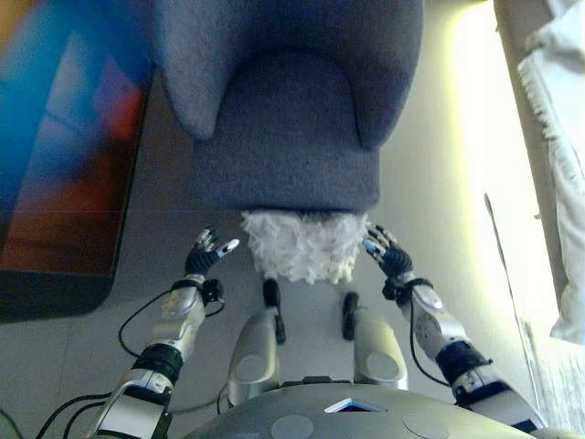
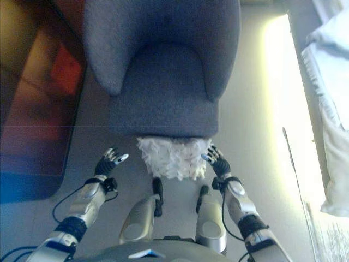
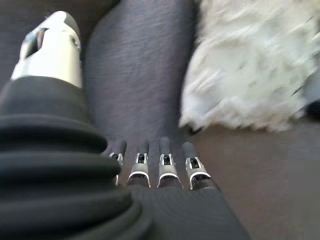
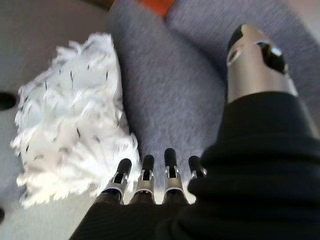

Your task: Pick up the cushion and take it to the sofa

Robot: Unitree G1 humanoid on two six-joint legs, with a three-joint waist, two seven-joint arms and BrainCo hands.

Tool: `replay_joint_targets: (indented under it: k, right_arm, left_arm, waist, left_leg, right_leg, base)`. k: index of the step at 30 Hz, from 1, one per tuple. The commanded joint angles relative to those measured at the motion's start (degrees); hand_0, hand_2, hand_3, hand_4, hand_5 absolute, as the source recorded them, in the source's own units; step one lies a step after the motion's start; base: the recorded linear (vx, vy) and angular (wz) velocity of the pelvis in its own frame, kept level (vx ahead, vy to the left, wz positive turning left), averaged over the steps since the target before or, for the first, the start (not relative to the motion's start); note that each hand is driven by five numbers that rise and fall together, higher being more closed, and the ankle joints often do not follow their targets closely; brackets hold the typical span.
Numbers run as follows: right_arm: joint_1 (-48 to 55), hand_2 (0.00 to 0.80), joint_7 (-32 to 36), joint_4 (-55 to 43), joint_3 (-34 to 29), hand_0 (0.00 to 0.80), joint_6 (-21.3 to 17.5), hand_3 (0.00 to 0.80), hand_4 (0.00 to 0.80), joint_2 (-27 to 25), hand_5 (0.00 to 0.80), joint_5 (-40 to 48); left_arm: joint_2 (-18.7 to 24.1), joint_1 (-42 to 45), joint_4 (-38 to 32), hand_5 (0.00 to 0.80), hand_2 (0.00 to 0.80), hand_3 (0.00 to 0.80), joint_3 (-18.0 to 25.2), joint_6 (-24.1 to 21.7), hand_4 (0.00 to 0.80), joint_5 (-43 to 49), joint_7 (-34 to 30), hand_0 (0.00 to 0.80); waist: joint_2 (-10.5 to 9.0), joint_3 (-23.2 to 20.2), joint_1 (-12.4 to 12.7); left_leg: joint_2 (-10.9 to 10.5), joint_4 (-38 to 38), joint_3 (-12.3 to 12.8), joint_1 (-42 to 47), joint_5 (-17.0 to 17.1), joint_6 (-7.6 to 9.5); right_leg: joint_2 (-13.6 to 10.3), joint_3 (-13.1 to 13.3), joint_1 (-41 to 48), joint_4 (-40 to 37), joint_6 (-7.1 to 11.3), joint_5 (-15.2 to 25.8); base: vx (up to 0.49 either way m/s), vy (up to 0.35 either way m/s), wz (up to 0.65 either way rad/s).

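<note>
A white shaggy cushion (image 1: 302, 245) lies on the floor against the front of a grey-blue armchair (image 1: 285, 110). It also shows in the left wrist view (image 3: 250, 70) and the right wrist view (image 4: 70, 130). My left hand (image 1: 208, 252) is open, a little left of the cushion and apart from it. My right hand (image 1: 386, 252) is open, close to the cushion's right edge. Neither hand holds anything.
A dark table with red and blue reflections stands to the left. A bed with white fringed bedding (image 1: 558, 137) runs along the right. Pale floor (image 1: 430, 183) lies between the armchair and the bed.
</note>
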Motion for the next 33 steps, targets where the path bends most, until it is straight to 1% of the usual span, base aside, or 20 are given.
replay_joint_targets:
  k: [1, 4, 5, 6, 7, 8, 9, 10, 11, 12, 13, 14, 15, 16, 18, 21, 22, 26, 30, 33]
  right_arm:
    - [-2.33, 0.000, -0.90, -1.49, 1.32, 0.000, -3.73, 0.000, 0.000, 0.77, 0.000, 1.39]
    - [-4.32, 0.000, -1.35, 0.90, 1.64, 0.000, -3.94, 0.000, 0.000, 0.21, 0.000, 0.75]
    - [-5.23, 0.000, -1.70, 1.74, 1.78, 0.000, -3.80, 0.000, 0.000, -0.01, 0.000, 0.00]
    - [-6.56, 0.000, -1.96, 2.62, 1.97, 0.000, -3.54, 0.000, 0.000, -0.43, 0.000, -0.87]
    - [-7.57, 0.000, -2.26, 3.36, 2.21, 0.000, -3.44, 0.000, 0.000, -0.85, 0.000, -1.80]
    - [-9.47, 0.000, -2.63, 4.88, 2.38, 0.000, -3.33, 0.000, 0.000, -1.85, 0.000, -2.57]
    - [-11.96, 0.000, -3.29, 6.44, 2.50, 0.000, -2.96, 0.000, 0.000, -2.75, 0.000, -3.80]
    - [-14.57, 0.000, -3.62, 7.66, 2.60, 0.000, -2.53, 0.000, 0.000, -3.23, 0.000, -4.66]
    - [-17.69, 0.000, -3.98, 8.96, 2.86, 0.000, -2.73, 0.000, 0.000, -3.81, 0.000, -5.14]
    - [-20.52, 0.000, -4.43, 10.08, 3.20, 0.000, -2.89, 0.000, 0.000, -4.84, 0.000, -4.67]
    - [-22.42, 0.000, -5.35, 10.69, 3.20, 0.000, -2.56, 0.000, 0.000, -5.59, 0.000, -4.65]
    - [-23.62, 0.000, -6.02, 11.18, 3.20, 0.000, -2.27, 0.000, 0.000, -6.23, 0.000, -4.47]
    - [-24.53, 0.000, -6.71, 11.15, 3.02, 0.000, -1.78, 0.000, 0.000, -6.98, 0.000, -4.32]
    - [-25.21, 0.000, -7.04, 11.15, 2.60, 0.000, -1.48, 0.000, 0.000, -7.38, 0.000, -4.27]
    - [-26.17, 0.000, -7.51, 10.81, 2.08, 0.000, -1.04, 0.000, 0.000, -7.97, 0.000, -3.94]
    - [-27.68, 0.000, -7.61, 10.27, 1.61, 0.000, -1.00, 0.000, 0.000, -9.11, 0.000, -4.15]
    - [-27.90, 0.000, -7.60, 10.29, 1.63, 0.000, -1.02, 0.000, 0.000, -9.17, 0.000, -4.35]
    - [-31.28, 0.000, -7.67, 10.36, 2.63, 0.000, 0.18, 0.000, 0.000, -10.64, 0.000, -4.40]
    - [-33.38, 0.000, -6.78, 10.33, 3.53, 0.000, 1.33, 0.000, 0.000, -12.20, 0.000, -3.49]
    - [-35.29, 0.000, -6.41, 10.58, 4.55, 0.000, 2.40, 0.000, 0.000, -12.96, 0.000, -3.54]
  left_arm:
    - [1.89, -6.15, 0.55, 0.000, 0.000, 0.000, -0.05, -3.64, 0.000, -0.26, 1.41, 0.000]
    - [1.20, -8.33, 2.71, 0.000, 0.000, 0.000, -1.30, -4.41, 0.000, -0.75, 1.96, 0.000]
    - [0.78, -8.77, 2.99, 0.000, 0.000, 0.000, -1.55, -4.85, 0.000, -0.81, 1.78, 0.000]
    - [0.45, -9.30, 3.07, 0.000, 0.000, 0.000, -1.86, -5.26, 0.000, -0.55, 1.70, 0.000]
    - [0.33, -9.75, 3.28, 0.000, 0.000, 0.000, -2.16, -5.57, 0.000, -0.46, 1.84, 0.000]
    - [0.25, -10.80, 3.79, 0.000, 0.000, 0.000, -2.63, -6.05, 0.000, -1.05, 2.38, 0.000]
    - [0.30, -12.23, 4.44, 0.000, 0.000, 0.000, -2.78, -6.43, 0.000, -1.82, 2.97, 0.000]
    - [0.61, -13.86, 4.97, 0.000, 0.000, 0.000, -2.60, -6.79, 0.000, -2.39, 3.18, 0.000]
    - [1.20, -16.17, 5.47, 0.000, 0.000, 0.000, -2.22, -6.93, 0.000, -3.09, 3.50, 0.000]
    - [2.12, -19.16, 5.98, 0.000, 0.000, 0.000, -2.32, -6.61, 0.000, -3.84, 4.15, 0.000]
    - [2.57, -21.17, 6.44, 0.000, 0.000, 0.000, -2.48, -6.53, 0.000, -4.52, 4.61, 0.000]
    - [2.63, -22.33, 6.88, 0.000, 0.000, 0.000, -2.53, -6.64, 0.000, -5.20, 4.71, 0.000]
    - [2.76, -22.77, 6.27, 0.000, 0.000, 0.000, -2.66, -6.74, 0.000, -5.77, 5.39, 0.000]
    - [2.92, -22.98, 5.74, 0.000, 0.000, 0.000, -2.42, -6.78, 0.000, -5.77, 5.98, 0.000]
    - [3.60, -23.42, 4.99, 0.000, 0.000, 0.000, -1.69, -6.75, 0.000, -5.10, 6.50, 0.000]
    - [4.75, -23.60, 4.00, 0.000, 0.000, 0.000, -1.01, -7.44, 0.000, -4.84, 6.83, 0.000]
    - [4.81, -23.65, 3.91, 0.000, 0.000, 0.000, -0.95, -7.51, 0.000, -4.61, 6.96, 0.000]
    - [7.14, -25.94, 4.69, 0.000, 0.000, 0.000, -0.93, -7.62, 0.000, -2.46, 7.22, 0.000]
    - [9.90, -28.12, 5.11, 0.000, 0.000, 0.000, -1.24, -7.56, 0.000, -3.52, 6.59, 0.000]
    - [11.96, -30.77, 5.87, 0.000, 0.000, 0.000, -1.72, -5.95, 0.000, -3.47, 5.93, 0.000]
  waist:
    - [-3.27, 0.61, 1.12]
    - [-3.14, 1.66, 0.41]
    - [-3.13, 2.09, 0.03]
    - [-2.88, 3.02, -0.11]
    - [-2.49, 3.70, -0.08]
    - [-1.76, 4.70, 0.04]
    - [-1.01, 5.68, 0.37]
    - [-0.72, 6.51, 0.84]
    - [-0.61, 7.29, 0.93]
    - [-0.33, 8.31, 0.75]
    - [-0.21, 8.97, 0.72]
    - [-0.05, 9.22, 0.78]
    - [0.22, 9.65, 1.11]
    - [0.51, 10.05, 1.16]
    - [0.97, 10.56, 1.17]
    - [1.48, 11.15, 1.17]
    - [1.51, 11.11, 1.18]
    - [1.73, 11.28, 1.04]
    - [1.98, 11.30, 0.42]
    - [2.20, 11.30, -0.05]
  left_leg:
    - [-0.25, 5.47, -1.72, -1.44, -4.91, 0.90]
    - [0.81, 7.55, -2.23, -3.70, -4.64, -0.02]
    - [1.10, 9.81, -1.97, -4.71, -5.25, -0.22]
    - [1.23, 13.86, -2.53, -6.63, -5.51, -0.70]
    - [1.31, 16.15, -3.35, -8.24, -4.41, -1.25]
    - [1.79, 16.80, -4.28, -10.52, -1.89, -2.11]
    - [2.13, 15.43, -4.57, -11.96, -0.81, -2.10]
    - [1.92, 14.20, -4.22, -12.99, -1.22, -1.39]
    - [1.69, 14.20, -2.72, -14.74, -2.87, -0.26]
    - [1.66, 16.08, -1.46, -17.48, -4.15, 0.15]
    - [1.31, 19.80, -1.58, -19.61, -7.09, 0.01]
    - [1.24, 22.27, -1.68, -21.44, -8.29, 0.21]
    - [1.24, 26.25, -2.34, -24.23, -10.14, 0.96]
    - [1.22, 29.78, -2.97, -26.81, -11.71, 1.50]
    - [1.20, 35.53, -3.62, -31.15, -14.24, 2.05]
    - [1.00, 42.80, -4.02, -37.22, -17.33, 2.76]
    - [0.96, 43.57, -4.08, -38.02, -17.65, 2.84]
    - [0.42, 52.04, -4.61, -46.06, -20.54, 3.61]
    - [0.92, 57.42, -4.09, -52.22, -21.80, 3.84]
    - [1.47, 60.85, -3.87, -56.40, -22.53, 3.86]
  right_leg:
    - [-4.04, 1.66, 1.86, -11.13, 4.30, 9.35]
    - [-3.58, 1.05, -0.01, -9.86, 3.33, 8.70]
    - [-3.62, 1.08, -0.85, -9.27, 2.99, 8.64]
    - [-3.49, 1.19, -1.99, -7.72, 2.49, 8.12]
    - [-3.28, 1.17, -2.76, -6.55, 2.08, 7.56]
    - [-3.15, 0.94, -4.25, -4.71, 1.77, 6.81]
    - [-3.12, 0.96, -6.50, -2.20, 1.82, 5.98]
    - [-3.46, 1.02, -8.98, 0.30, 2.10, 5.30]
    - [-4.05, 0.65, -11.98, 2.66, 2.27, 5.03]
    - [-4.47, 0.70, -15.35, 5.87, 2.12, 4.51]
    - [-5.09, 1.15, -17.57, 9.67, 2.21, 2.35]
    - [-5.53, 1.40, -19.29, 11.84, 1.84, 1.54]
    - [-6.51, 1.77, -21.84, 15.41, 1.39, 0.45]
    - [-6.75, 2.85, -24.51, 18.58, 1.16, -0.29]
    - [-6.88, 4.17, -28.51, 23.09, 0.83, -1.49]
    - [-6.97, 5.24, -34.29, 29.07, 0.17, -3.23]
    - [-6.96, 5.38, -35.13, 29.82, 0.11, -3.44]
    - [-6.42, 6.95, -43.80, 37.56, -0.85, -5.39]
    - [-6.02, 7.66, -49.75, 41.66, -1.49, -6.59]
    - [-6.00, 8.41, -53.93, 44.19, -1.68, -7.09]
  base:
    - [-0.049, -0.124, 0.10]
    - [-0.054, -0.086, 0.10]
    - [-0.046, -0.018, 0.08]
    - [-0.038, 0.014, 0.10]
    - [-0.051, 0.068, 0.12]
    - [-0.077, 0.125, 0.21]
    - [-0.130, 0.160, 0.22]
    - [-0.197, 0.159, 0.09]
    - [-0.249, 0.125, -0.01]
    - [-0.184, 0.084, -0.07]
    - [-0.110, 0.054, 0.03]
    - [-0.038, 0.041, 0.10]
    - [-0.066, 0.045, 0.19]
    - [-0.054, 0.036, 0.12]
    - [-0.040, 0.029, -0.02]
    - [-0.037, 0.021, 0.02]
    - [-0.033, 0.011, 0.00]
    - [0.000, 0.000, 0.00]
    - [0.016, 0.020, -0.02]
    - [0.034, 0.049, -0.05]
